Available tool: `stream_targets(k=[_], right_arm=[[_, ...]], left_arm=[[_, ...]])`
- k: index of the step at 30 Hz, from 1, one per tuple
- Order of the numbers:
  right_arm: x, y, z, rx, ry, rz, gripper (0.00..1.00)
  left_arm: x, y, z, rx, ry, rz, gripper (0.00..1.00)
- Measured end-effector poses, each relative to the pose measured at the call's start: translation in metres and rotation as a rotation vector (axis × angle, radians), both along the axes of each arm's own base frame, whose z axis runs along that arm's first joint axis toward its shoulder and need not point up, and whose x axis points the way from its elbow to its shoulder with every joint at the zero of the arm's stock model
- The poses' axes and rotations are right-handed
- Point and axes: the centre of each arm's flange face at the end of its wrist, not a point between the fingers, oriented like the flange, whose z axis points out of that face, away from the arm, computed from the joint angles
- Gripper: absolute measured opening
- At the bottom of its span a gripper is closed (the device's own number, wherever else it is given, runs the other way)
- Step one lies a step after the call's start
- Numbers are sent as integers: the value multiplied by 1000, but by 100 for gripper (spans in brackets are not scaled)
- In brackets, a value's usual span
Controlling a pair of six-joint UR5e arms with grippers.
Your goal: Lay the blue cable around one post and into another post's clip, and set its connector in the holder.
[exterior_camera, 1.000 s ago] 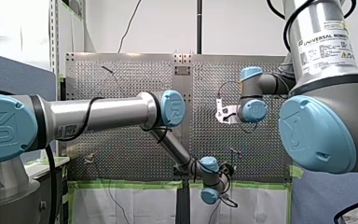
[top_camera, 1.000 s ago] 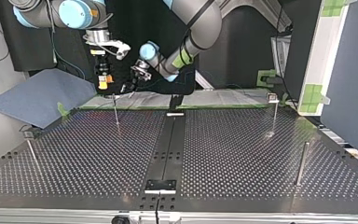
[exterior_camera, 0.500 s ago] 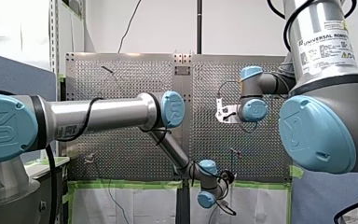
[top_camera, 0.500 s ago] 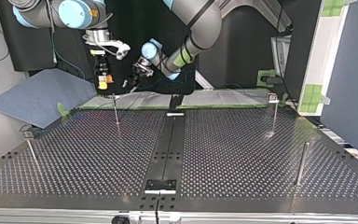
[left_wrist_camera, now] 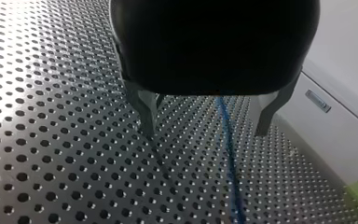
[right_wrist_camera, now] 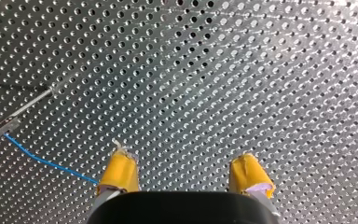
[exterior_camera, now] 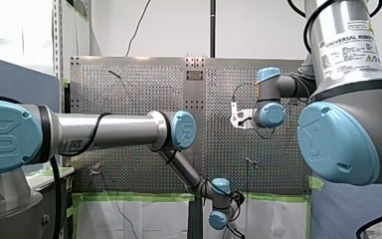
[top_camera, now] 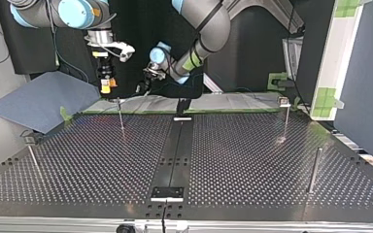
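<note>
Left gripper agape and empty over the thin blue cable running between its fingers, right gripper equally open, cable trailing to its 10 o'clock; light and limp, probably best pinched close to the post.

In the left wrist view the black body of my left gripper hides the stretch of the blue cable above the fingers. Ahead of them the cable blurs and runs out of view. In the right wrist view it passes behind one yellow pad of my right gripper, and the clip end of the post is cut off at the picture's edge. In the top view the cable is too thin to trace.
</note>
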Motion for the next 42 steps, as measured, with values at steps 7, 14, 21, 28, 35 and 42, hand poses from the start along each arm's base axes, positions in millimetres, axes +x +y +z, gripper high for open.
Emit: stream_targets(k=[7,14,21,28,35,42], right_arm=[[0,0,0,1,1,0,98],[0,0,0,2,1,0,98],[0,0,0,2,0,-1,98],[-1,-1,0,0,-1,-3,98],[-2,-1,0,3,2,-5,98],[-3,-2,-1,5,3,-11,98]], left_arm=[[19,-9,23,5,-70,52,99],[33,-8,35,35,-115,125,99],[41,8,43,99,-125,209,99],[57,23,73,113,-172,303,99],[68,35,104,121,-215,388,99],[58,31,135,117,-253,445,99]])
